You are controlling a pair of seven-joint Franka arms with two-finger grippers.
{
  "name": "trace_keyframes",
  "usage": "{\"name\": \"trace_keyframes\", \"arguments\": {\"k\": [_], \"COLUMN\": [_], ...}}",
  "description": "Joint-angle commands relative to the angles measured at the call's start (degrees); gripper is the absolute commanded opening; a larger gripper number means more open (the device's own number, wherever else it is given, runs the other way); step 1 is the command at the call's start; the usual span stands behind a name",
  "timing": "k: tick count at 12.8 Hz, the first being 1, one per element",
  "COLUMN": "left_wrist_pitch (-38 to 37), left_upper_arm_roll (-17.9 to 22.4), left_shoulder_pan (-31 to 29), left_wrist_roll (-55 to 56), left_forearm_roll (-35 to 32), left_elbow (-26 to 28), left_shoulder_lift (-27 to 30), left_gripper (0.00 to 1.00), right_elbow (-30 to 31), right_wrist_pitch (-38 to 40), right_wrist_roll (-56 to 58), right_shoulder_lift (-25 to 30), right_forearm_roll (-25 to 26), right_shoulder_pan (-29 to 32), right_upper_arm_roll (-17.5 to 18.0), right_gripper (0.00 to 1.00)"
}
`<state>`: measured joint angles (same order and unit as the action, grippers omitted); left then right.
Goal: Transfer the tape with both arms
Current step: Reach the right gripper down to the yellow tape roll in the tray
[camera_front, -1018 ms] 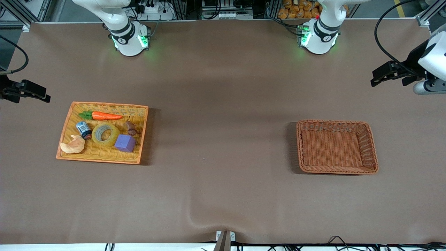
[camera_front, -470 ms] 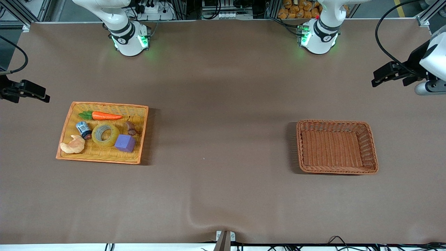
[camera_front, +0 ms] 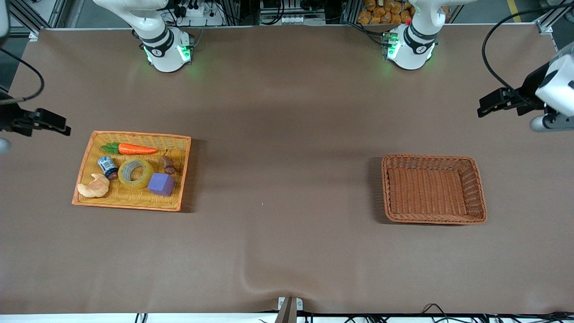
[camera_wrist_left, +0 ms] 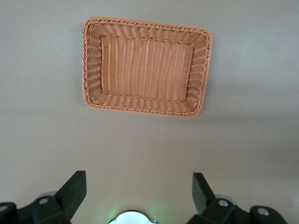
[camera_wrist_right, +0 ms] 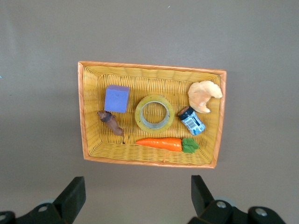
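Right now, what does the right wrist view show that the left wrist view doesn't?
Only the right wrist view: the yellow tray holding the tape, purple cube, carrot, croissant, small can and a brown piece, below the open right gripper.
Only the left wrist view: the brown basket, nothing in it, below the open left gripper.
Both: brown table.

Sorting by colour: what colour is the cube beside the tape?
Purple cube; right wrist view shows it best.

Brown-covered table (camera_front: pixel 287 112) — aluminium framing (camera_front: pixel 18 11) and cables along its edge.
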<state>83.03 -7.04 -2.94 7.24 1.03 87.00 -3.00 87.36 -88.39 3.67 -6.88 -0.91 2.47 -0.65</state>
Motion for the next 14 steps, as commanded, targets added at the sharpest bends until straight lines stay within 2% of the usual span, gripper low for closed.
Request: {"name": "trace_keyframes", "arguments": {"k": [1,5,7,9,11,14], "left_wrist_pitch": [-2.25,-9.97,-13.23,-13.86,-13.68,-13.42], "left_upper_arm_roll": [-0.16,-0.16,-0.16,-0.34,-0.43,0.01], "left_shoulder_pan": [0.13,0.22,0.57,0.83,0.92,0.83], "left_wrist_roll": [0.58,0.58,0.58,0.58,0.67,0.50], "left_forearm_roll": [-1.29,-1.38,-1.29,-1.38,-1.38,-1.82], "left_elbow": [-1.04,-1.04,-1.21,-1.48,-1.91,-8.58], "left_shoulder_lift": [-1.04,-4.55,-6.65,-6.84,-6.93,-8.51], "left_gripper": [1.00,1.00,1.00,1.00,1.00,1.00], "right_elbow": [9.20,25.63,31.62,32.35,32.78,36.82], "right_wrist_pitch": [-7.64,-27.05,-34.71,-36.59,-39.65,-47.72], "right_wrist_roll": [-0.07,3.34,10.51,22.91,23.39,26.71], "right_shoulder_lift": [0.38,-2.08,-3.74,-7.25,-9.81,-12.54], "right_forearm_roll": [-0.06,0.29,0.29,-0.41,-2.51,-2.52], "right_shoulder_pan": [-3.34,-5.71,-2.50,0.24,-1.76,-3.52], "right_upper_arm_roll": [0.03,0.03,-0.06,0.12,0.03,0.03], "right_gripper": [1.00,1.00,1.00,1.00,1.00,1.00]}}
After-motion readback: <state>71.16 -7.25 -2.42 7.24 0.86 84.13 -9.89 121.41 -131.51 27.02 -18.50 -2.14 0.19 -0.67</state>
